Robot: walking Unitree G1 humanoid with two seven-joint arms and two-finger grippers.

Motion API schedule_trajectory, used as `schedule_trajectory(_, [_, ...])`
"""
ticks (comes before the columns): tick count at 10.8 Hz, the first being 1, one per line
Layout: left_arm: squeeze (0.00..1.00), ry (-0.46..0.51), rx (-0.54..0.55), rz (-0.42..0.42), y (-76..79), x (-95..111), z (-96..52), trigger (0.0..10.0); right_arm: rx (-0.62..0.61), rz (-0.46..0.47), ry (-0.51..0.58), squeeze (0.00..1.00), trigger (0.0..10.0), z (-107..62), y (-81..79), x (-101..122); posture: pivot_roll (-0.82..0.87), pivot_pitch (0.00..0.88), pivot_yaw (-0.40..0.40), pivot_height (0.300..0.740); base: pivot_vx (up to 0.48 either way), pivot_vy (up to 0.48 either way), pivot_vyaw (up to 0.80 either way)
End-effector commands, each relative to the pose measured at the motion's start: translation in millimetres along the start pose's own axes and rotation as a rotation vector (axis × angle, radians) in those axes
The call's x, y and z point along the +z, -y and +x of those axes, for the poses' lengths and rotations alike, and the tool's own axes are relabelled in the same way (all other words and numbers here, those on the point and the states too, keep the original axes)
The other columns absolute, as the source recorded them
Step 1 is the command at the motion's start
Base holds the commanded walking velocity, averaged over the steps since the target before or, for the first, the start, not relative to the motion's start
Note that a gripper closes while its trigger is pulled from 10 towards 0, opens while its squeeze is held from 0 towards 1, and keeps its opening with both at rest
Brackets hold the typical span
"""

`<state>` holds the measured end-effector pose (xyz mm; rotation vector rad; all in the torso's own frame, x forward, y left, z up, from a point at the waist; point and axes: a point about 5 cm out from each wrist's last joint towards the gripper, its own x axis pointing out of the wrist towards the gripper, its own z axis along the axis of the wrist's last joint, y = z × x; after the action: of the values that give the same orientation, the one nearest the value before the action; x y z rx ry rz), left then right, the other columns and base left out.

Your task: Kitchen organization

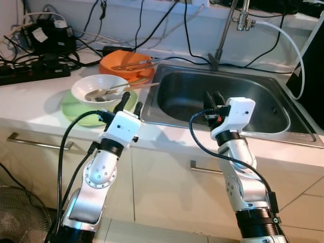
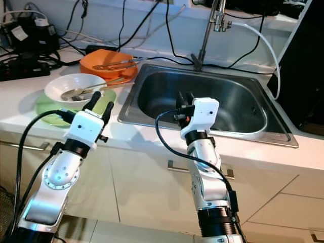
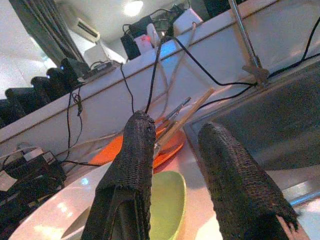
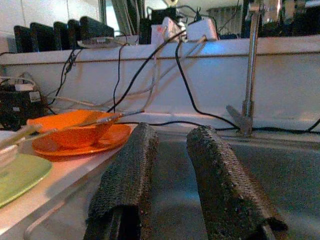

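A white bowl (image 1: 98, 86) holding a spoon and chopsticks sits on a green plate (image 1: 81, 112) on the counter left of the sink. Behind it an orange plate (image 1: 121, 62) carries an orange bowl and metal tongs (image 1: 135, 64). My left gripper (image 1: 129, 103) hovers open at the green plate's right edge, with nothing between its fingers (image 3: 131, 165). My right gripper (image 1: 212, 98) stands open over the front edge of the steel sink (image 1: 263, 96), also empty, its fingers (image 4: 131, 172) pointing toward the basin.
A tap (image 1: 225, 30) rises behind the sink with a white hose (image 1: 293, 45) looping right. Black cables and power strips (image 1: 35, 66) crowd the counter's back left. Cabinet drawers with handles (image 1: 30, 144) lie below the counter. A fan (image 1: 20, 220) stands on the floor at left.
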<state>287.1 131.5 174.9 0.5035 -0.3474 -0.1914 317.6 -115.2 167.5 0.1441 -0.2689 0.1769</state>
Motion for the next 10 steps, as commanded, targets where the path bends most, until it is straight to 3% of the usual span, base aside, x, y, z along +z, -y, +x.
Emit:
schedule_trajectory(1, [0.0, 0.017, 0.0, 0.038, -1.6, 3.1, 4.7, 10.0, 0.005, 0.01, 0.0, 0.0, 10.0, 3.3, 0.0, 1.7, 0.21, 0.005, -0.059, 0.74, 0.0, 0.0, 0.0])
schedule_trajectory(3, [0.0, 0.051, -0.032, 0.068, 3.7, 7.8, 8.4, 10.0, 0.006, 0.006, -0.011, 0.0, 10.0, 3.4, 0.5, -1.3, 0.21, 0.006, -0.059, 0.74, 0.0, 0.0, 0.0])
schedule_trajectory(5, [0.0, 0.095, -0.098, 0.046, 18.0, 15.7, 9.8, 10.0, 0.007, 0.003, -0.011, 0.0, 10.0, 5.0, 0.4, -1.5, 0.2, 0.006, -0.056, 0.74, 0.0, 0.0, 0.0])
schedule_trajectory(10, [0.0, 0.084, -0.07, 0.111, 11.7, 15.1, 12.8, 10.0, 0.024, 0.011, -0.009, 0.0, 10.0, 7.2, -3.5, -1.9, 0.21, 0.007, -0.064, 0.74, 0.0, 0.0, 0.0])
